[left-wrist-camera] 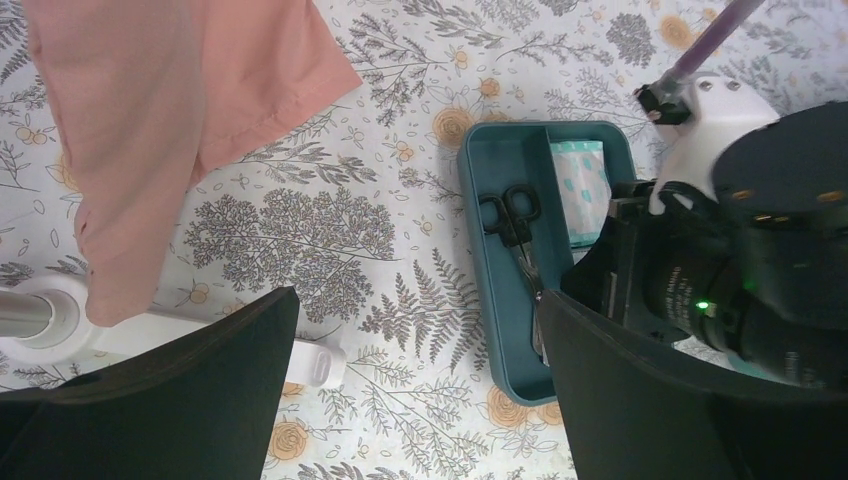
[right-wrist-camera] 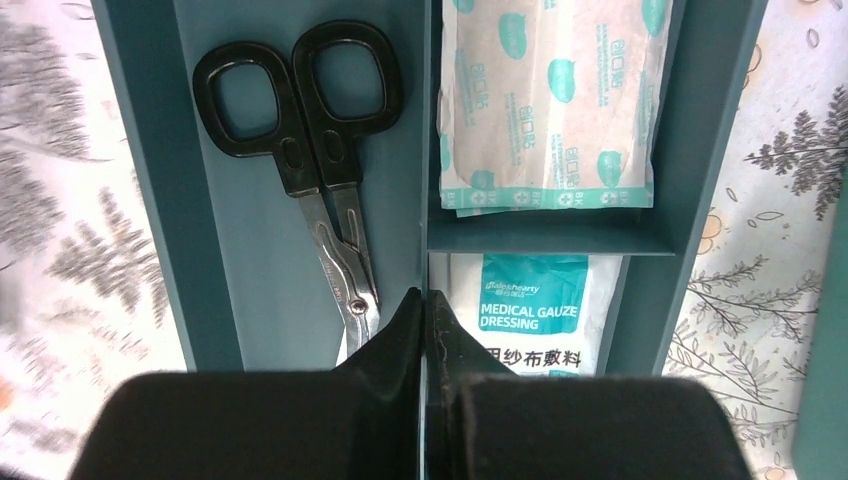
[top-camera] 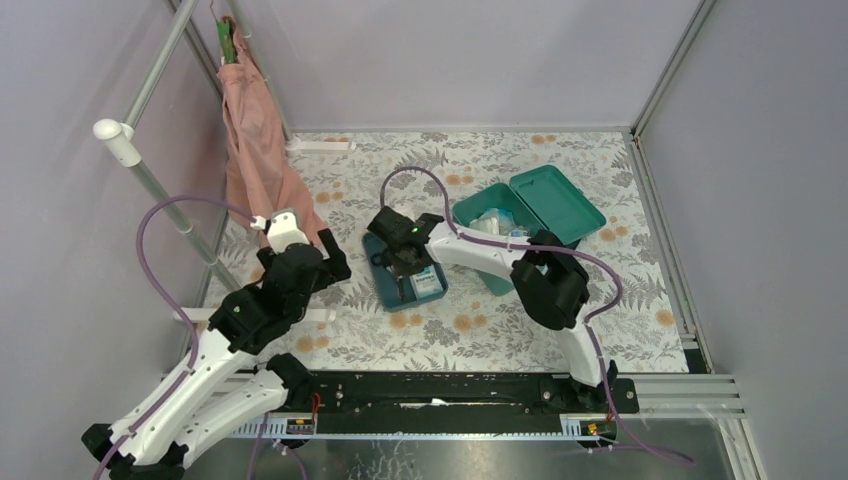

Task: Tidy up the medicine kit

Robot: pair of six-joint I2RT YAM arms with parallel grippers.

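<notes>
The teal-green medicine kit (top-camera: 478,212) stands open at the back right, its lid (top-camera: 556,203) folded back and packets inside. In front of it to the left lies a darker divided tray (top-camera: 384,288) (right-wrist-camera: 130,150) (left-wrist-camera: 482,260). It holds black-handled scissors (right-wrist-camera: 300,120) (left-wrist-camera: 514,218), a pack of plasters (right-wrist-camera: 550,100) and a medical gauze dressing (right-wrist-camera: 530,310). My right gripper (top-camera: 412,272) (right-wrist-camera: 425,310) is shut on the tray's middle divider. My left gripper (top-camera: 330,265) (left-wrist-camera: 420,380) is open and empty over the table, left of the tray.
A pink cloth (top-camera: 255,140) (left-wrist-camera: 150,120) hangs from a slanted metal pole at the left, by a white post (top-camera: 118,140). A white bar (top-camera: 320,146) lies at the back, and another lies under my left gripper. Grey walls enclose the floral table.
</notes>
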